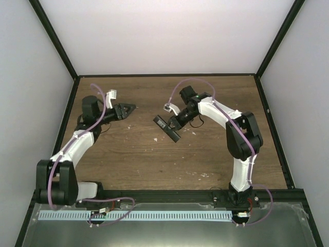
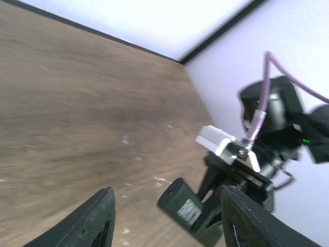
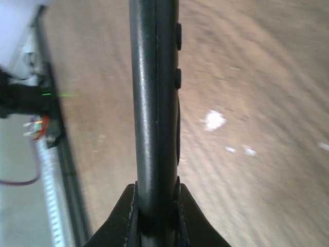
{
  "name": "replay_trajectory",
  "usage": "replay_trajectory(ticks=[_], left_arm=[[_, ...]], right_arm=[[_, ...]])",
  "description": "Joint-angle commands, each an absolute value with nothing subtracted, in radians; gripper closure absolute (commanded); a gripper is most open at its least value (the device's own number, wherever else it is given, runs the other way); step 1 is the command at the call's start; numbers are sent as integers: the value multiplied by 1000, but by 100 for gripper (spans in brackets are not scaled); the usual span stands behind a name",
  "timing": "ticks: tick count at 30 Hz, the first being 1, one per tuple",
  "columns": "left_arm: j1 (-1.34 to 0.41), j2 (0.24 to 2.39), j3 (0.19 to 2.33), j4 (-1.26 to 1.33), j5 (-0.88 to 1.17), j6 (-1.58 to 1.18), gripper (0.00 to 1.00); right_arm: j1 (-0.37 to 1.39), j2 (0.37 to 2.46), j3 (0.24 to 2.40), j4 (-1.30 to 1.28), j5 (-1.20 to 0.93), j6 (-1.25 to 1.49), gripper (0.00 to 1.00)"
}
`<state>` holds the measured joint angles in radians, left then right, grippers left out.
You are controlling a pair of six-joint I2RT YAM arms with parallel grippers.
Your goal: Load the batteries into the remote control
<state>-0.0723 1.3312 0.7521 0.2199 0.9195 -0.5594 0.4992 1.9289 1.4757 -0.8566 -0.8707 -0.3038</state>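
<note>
Top external view: The wooden table (image 1: 154,170) occupied the middle of the frame. The left pincer (image 1: 126,109) stood at upper left of centre, its jaws moderately apart and holding nothing. The right pincer (image 1: 175,123) was just right of centre and closed on the remote control (image 1: 165,127). The remote control lay as a black bar running diagonally from upper left to lower right, near the frame's centre. The two pincers were apart, with bare table between them. Pale specks (image 1: 157,139) lay on the wood just below the remote control.

Left wrist view: The left pincer's own fingers (image 2: 97,221) showed at the bottom edge, spread at a middling width, with nothing between them. Beyond them, at lower right, the right pincer (image 2: 208,203) held the remote control (image 2: 184,208) clear of the wood, one blunt end pointing towards the camera. It did not touch the table.

Right wrist view: The remote control (image 3: 154,103) ran vertically through the centre of the frame, seen edge-on. Small buttons (image 3: 178,36) stood out along its right side. The right pincer's fingers (image 3: 121,221) pressed on it from both sides at the bottom of the frame, with a narrow gap filled by the bar. The table behind was blurred, with a pale speck (image 3: 213,119) at right of centre.
</note>
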Motion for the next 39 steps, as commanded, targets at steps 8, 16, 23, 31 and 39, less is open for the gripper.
replay_trajectory(ticks=[8,16,23,31,39], left_arm=[[-67,1127,794,-132,337,-375,43],[-67,1121,786,-151,312,-372,43],[-67,1128,770,-142,320,-383,43],[-67,1115,764,-143,306,-385,43],[-66,1100,759,-153,291,-387,43]], right_arm=[[472,1851,1453,-773,118,-26,99],[472,1902,1434,-771,396,57,99],[477,1918,1352,-726,513,81,99],[478,1947,1298,-679,561,90,99],[481,1959,1258,-643,550,93,81]])
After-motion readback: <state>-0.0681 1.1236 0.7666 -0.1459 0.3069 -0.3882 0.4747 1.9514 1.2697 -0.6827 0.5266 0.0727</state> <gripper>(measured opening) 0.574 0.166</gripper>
